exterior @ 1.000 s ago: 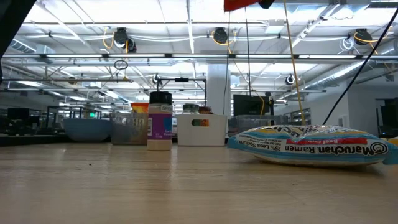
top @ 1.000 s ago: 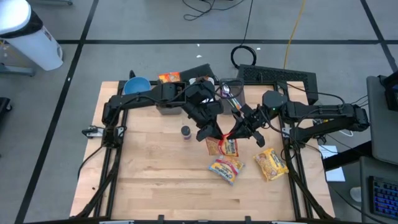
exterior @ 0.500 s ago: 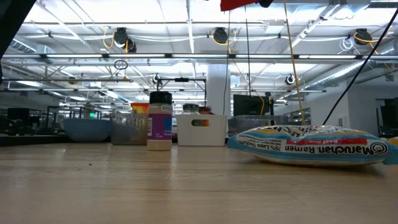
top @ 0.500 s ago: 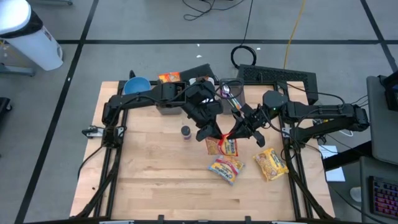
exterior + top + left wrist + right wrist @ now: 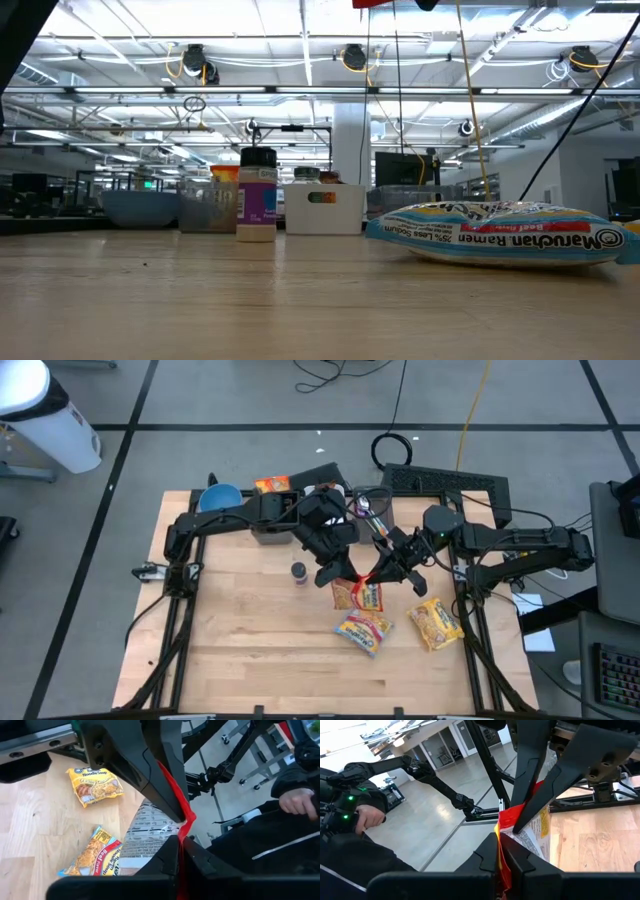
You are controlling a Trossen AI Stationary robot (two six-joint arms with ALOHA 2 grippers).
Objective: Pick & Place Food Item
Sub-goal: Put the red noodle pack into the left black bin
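Ramen, in a soft plastic packet, hangs above the middle of the counter, held up between the two arms. It looks light and limp: a crinkly film bag around a brittle noodle block, so a hard squeeze on the body would likely crack the contents, and the glossy film would probably slip under a loose pinch. The flat red seam along the packet's upper edge is the sensible place to take it, and that is where both arms have it.

The left gripper has its fingers closed right down on that red seam, with the printed back of the packet hanging below them in the left wrist view. The right gripper meets it from the other side, its fingers likewise pinched fully together on the red edge. With two grips on one thin seam, I judge that any pull apart would strain or tear the film.

Two more noodle packets lie flat on the counter: a red-and-yellow beef one just below the held packet, and a yellow one towards the right edge. A spice jar stands near the left gripper. A person's hand shows beyond the counter.
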